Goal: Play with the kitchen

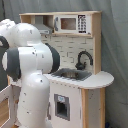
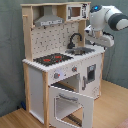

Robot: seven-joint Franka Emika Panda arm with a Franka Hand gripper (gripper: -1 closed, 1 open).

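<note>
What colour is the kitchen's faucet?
Black; the faucet shows best in the second exterior view.

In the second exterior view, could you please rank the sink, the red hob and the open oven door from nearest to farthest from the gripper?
From the gripper:
1. Sink, on the counter's right.
2. Hob, on the counter's left.
3. Oven door, swung open low at the front.

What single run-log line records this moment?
arm: clear of sink | oven door: open | pincer: hidden | kitchen: upright
</note>
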